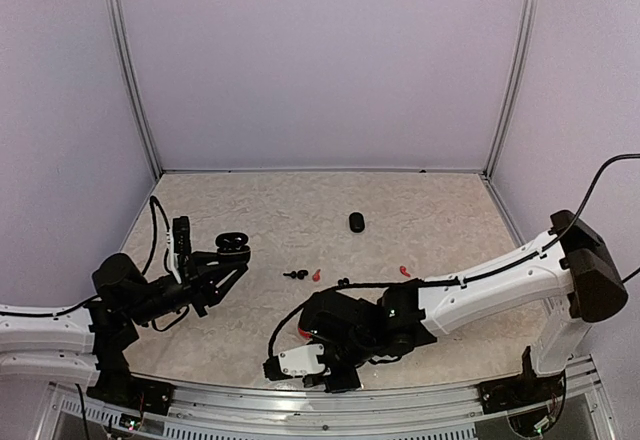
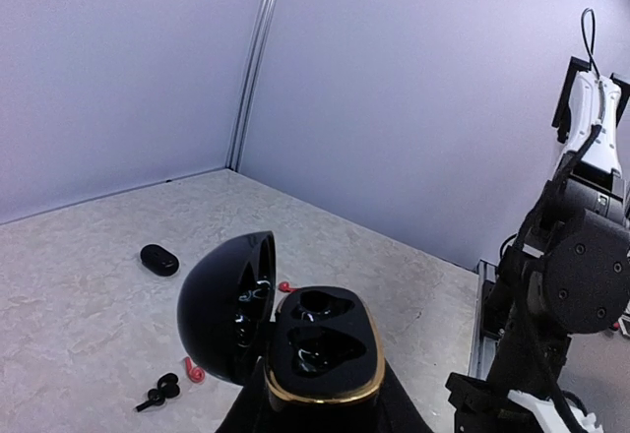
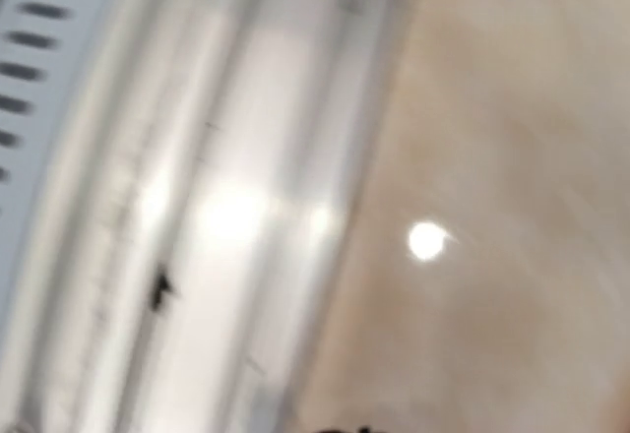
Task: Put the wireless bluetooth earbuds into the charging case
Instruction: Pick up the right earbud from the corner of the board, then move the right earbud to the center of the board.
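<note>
Open charging case [image 2: 320,349], wells up, pinched by left gripper [image 1: 228,258]. Right gripper [image 1: 285,365] at 6 o'clock, closure unreadable. Hold case level and steady for insertion.

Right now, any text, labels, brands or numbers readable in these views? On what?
None readable.
The open charging case: glossy black with a gold rim, no marking visible.
The closed black case: too small to tell.
The right wrist view: motion-blurred, nothing legible on the metal rail.
</note>
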{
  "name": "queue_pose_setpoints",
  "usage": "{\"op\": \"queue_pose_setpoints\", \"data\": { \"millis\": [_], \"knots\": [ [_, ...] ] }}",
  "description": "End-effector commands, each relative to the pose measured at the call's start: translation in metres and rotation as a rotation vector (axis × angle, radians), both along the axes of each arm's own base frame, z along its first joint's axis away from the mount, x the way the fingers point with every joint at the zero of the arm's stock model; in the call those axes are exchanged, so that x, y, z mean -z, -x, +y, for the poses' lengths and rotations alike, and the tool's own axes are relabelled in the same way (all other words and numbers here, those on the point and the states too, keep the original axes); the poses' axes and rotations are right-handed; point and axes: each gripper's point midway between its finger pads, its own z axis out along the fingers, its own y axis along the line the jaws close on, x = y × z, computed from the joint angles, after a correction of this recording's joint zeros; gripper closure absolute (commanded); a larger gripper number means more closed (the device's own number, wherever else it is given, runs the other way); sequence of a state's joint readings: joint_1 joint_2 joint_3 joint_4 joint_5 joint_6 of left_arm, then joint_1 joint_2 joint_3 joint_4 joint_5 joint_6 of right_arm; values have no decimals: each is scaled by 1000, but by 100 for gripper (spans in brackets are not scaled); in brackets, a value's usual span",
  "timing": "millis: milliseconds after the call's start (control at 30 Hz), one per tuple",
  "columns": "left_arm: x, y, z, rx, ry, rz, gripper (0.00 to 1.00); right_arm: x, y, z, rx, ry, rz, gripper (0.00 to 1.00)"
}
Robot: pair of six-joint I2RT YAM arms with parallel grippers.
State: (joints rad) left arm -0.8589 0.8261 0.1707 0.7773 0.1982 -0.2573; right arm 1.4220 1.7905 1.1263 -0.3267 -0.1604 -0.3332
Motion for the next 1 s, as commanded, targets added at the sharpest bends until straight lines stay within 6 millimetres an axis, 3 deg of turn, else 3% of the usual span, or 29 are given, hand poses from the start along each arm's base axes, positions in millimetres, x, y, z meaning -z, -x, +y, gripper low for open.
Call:
{"op": "queue_pose_setpoints", "data": {
  "millis": [0,267,533,700,967],
  "knots": [
    [-7,-2,5,-26,16,-36,97,-5,-26,-36,175,82,43,88],
    [-9,-4,9,-42,25,-38,97,10,-66,-90,433,242,145,87],
    [-13,-4,14,-61,40,-36,97,41,-82,-115,544,429,181,86],
    [-17,-1,18,-64,59,-49,97,48,-86,-122,570,517,177,83],
    [-22,1,21,-63,73,-65,97,41,-94,-115,561,584,150,66]
  ]
}}
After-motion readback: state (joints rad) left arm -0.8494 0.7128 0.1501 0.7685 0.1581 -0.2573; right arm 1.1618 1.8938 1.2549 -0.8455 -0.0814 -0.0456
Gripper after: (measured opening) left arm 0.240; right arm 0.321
